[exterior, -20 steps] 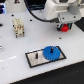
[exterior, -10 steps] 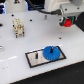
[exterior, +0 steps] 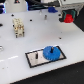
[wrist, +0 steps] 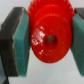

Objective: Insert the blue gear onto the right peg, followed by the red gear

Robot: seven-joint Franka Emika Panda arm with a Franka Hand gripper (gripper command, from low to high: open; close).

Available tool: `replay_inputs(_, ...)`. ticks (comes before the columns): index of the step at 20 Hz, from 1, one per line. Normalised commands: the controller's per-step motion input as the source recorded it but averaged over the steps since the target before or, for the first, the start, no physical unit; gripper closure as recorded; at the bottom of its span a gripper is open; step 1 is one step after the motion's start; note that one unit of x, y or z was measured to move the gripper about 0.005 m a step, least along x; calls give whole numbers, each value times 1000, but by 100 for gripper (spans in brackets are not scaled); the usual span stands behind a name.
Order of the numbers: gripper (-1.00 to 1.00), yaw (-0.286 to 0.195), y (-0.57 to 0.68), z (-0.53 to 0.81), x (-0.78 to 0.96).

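Red gear [wrist: 48,36]: small, bright red, round, with fine teeth seen along its rim and a dark centre hole ringed by a raised hub; glossy highlights are visible on its face. In the wrist view it is clamped between two teal-green finger pads [wrist: 21,40], one pressed to each side of the rim, so the gripper [exterior: 66,17] is closed on it. In the exterior view the piece appears as a red spot held aloft at the upper right, clear of the white table [exterior: 15,55] and well apart from the base plate.

Base plate [exterior: 35,57]: pale with a dark border, flat, rectangular, laid on the table toward the near edge, right of centre in the exterior view. A thin dark peg [exterior: 37,54] is seen standing on its left part.

Blue gear [exterior: 50,52]: wide, flat, bright blue toothed disc, seated on the right part of the base plate, with a darker spot near its centre.

Wooden block [exterior: 18,27]: pale, notched, set farther back toward the exterior view's left, apart from the plate.

Further objects along the far edge are too blurred to identify.
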Motion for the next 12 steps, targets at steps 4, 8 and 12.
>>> replay_inputs(4, 100, 0, -287, 385, 724)
replay_inputs(8, 100, 0, -293, 362, 744)
replay_inputs(12, 100, 0, -276, 298, 762)
